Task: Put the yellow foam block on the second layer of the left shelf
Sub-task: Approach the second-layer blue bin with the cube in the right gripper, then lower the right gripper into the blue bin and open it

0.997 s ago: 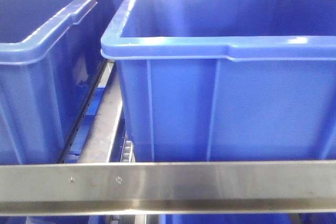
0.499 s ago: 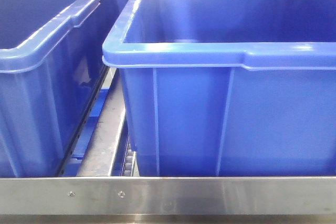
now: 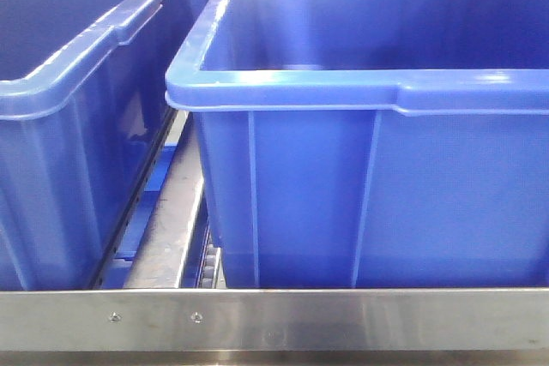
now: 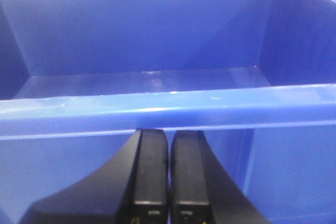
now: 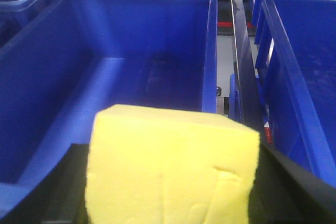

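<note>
The yellow foam block [image 5: 173, 166] sat gripped in the right hand [image 5: 170, 192], its black fingers [image 5: 294, 187] pressing both sides, just in front of an open blue bin [image 5: 152, 51]. Its long axis ran side to side between the fingers. Only the right wrist view showed it. The left hand [image 4: 169, 182] was closed and held nothing, before another blue bin's rim [image 4: 168, 111]. The front view showed only bins [image 3: 369, 195] behind a steel rail [image 3: 274, 319].

Blue bins [image 3: 343, 203] on steel shelf [image 3: 274, 319]
</note>
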You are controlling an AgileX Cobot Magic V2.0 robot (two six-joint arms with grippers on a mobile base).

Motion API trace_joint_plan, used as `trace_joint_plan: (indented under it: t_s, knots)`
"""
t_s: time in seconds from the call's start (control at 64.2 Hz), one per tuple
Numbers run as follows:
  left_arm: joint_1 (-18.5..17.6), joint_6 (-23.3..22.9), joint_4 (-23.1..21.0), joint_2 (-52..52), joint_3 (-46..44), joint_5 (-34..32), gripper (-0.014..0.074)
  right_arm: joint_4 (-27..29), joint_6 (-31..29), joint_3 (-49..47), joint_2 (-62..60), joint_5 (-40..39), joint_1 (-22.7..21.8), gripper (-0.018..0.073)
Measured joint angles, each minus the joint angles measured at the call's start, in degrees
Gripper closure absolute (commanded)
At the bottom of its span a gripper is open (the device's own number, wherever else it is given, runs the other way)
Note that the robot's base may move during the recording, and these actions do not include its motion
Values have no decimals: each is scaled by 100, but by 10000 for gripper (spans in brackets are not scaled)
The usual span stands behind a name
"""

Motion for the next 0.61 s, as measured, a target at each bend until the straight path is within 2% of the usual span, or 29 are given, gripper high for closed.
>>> trace_joint_plan:
  t_s: [0.14, 0.312, 0.608]
  knots:
    - [0, 0, 0, 0, 0, 0, 460, 66, -260, -835, 1324, -11, 0, 232]
    - [0, 0, 0, 0, 0, 0, 460, 491, -850, -1868, 3155, 105, 95, 232]
    - [0, 0, 0, 0, 0, 0, 460, 615, -1015, -2889, 5779, 161, 370, 232]
